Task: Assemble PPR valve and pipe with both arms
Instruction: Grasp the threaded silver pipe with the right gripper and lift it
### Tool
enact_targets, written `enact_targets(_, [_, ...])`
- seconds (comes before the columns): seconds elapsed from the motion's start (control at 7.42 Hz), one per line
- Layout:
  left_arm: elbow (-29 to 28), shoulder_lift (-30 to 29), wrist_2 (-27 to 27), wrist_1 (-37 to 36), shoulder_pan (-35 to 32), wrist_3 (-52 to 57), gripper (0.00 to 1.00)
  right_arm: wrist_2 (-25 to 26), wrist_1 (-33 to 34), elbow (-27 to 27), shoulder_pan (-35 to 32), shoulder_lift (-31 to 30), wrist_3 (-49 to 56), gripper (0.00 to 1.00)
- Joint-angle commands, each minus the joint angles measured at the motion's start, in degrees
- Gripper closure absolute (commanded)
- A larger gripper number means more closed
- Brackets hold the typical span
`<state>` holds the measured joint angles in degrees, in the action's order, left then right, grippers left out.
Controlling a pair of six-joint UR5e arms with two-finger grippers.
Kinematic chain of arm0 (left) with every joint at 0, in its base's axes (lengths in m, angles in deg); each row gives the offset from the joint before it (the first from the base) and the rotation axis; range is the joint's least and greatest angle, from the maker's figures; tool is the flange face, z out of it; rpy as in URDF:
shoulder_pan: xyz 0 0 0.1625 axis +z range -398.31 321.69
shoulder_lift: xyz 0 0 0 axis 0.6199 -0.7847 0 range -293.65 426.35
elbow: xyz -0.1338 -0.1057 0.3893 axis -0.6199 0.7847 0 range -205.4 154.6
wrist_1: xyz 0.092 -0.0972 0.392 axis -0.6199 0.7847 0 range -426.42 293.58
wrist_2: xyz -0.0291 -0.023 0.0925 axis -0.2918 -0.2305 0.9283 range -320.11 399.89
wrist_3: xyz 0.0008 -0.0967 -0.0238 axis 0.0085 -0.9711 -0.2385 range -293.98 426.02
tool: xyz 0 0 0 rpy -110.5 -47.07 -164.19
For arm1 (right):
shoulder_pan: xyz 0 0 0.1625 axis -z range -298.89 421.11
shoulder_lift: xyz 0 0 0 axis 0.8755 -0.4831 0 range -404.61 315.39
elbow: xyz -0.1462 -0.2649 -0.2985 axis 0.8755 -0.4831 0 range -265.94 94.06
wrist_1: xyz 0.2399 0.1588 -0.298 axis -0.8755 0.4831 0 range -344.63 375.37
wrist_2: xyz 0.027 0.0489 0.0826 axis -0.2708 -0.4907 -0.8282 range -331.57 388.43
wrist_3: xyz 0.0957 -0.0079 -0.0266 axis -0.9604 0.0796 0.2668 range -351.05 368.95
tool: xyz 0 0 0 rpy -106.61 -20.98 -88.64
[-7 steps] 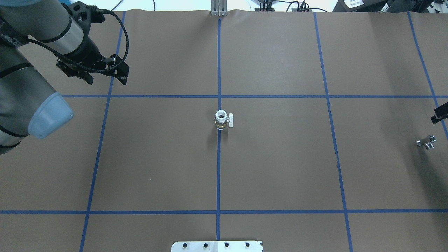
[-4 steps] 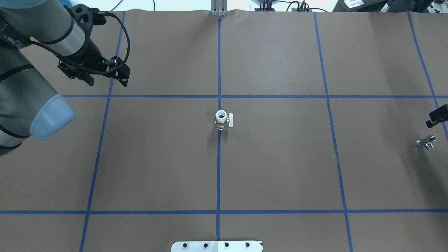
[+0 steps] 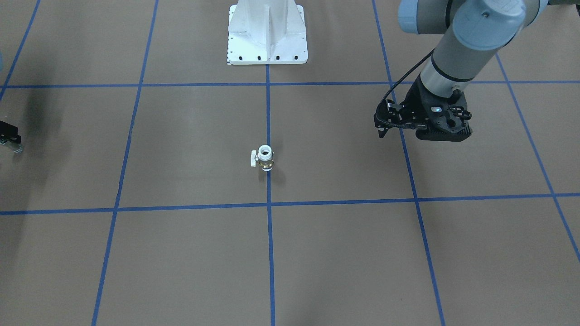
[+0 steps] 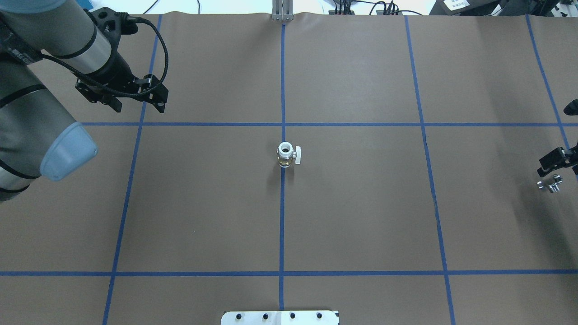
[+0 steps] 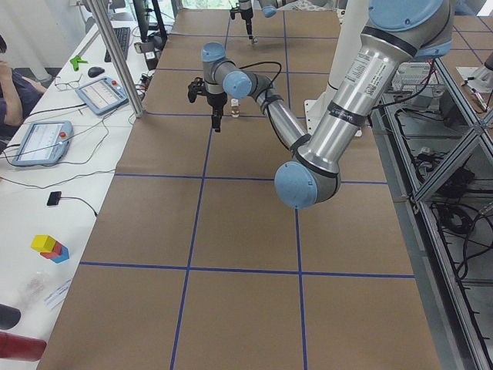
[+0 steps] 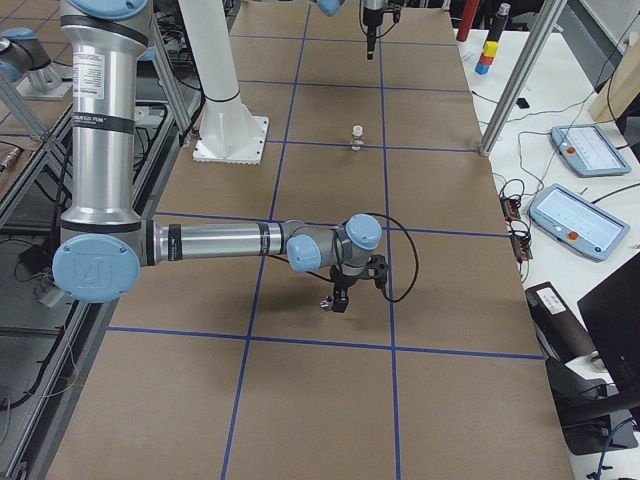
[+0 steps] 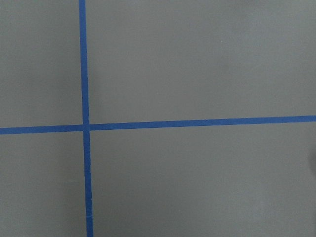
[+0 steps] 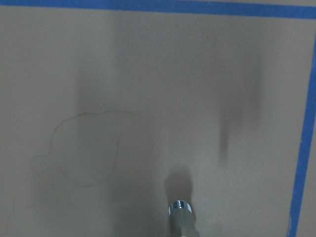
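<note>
Brown table (image 4: 361, 216) with blue tape grid (image 4: 361, 124); PPR valve (image 4: 286, 155) upright at centre, pipe (image 4: 549, 184) near its right edge

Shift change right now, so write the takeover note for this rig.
Left tool: open, empty, hovering well off to the left of the PPR valve.
Right tool: just above the pipe, not gripping it; it is open.
The valve stands upright on the centre tape line. The pipe rests on the table at the far right.
Done: nothing grasped yet.
Left: pick up both parts and join them.
</note>
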<state>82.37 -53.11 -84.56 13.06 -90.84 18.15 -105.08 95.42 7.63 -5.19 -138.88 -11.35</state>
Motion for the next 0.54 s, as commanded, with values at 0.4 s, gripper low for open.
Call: enact_targets(0.4, [0.07,-0.07,0.00,0.07,0.15,-0.03,0.00,2.54,-0.07,-0.84,2.93,0.05,0.61,0.20])
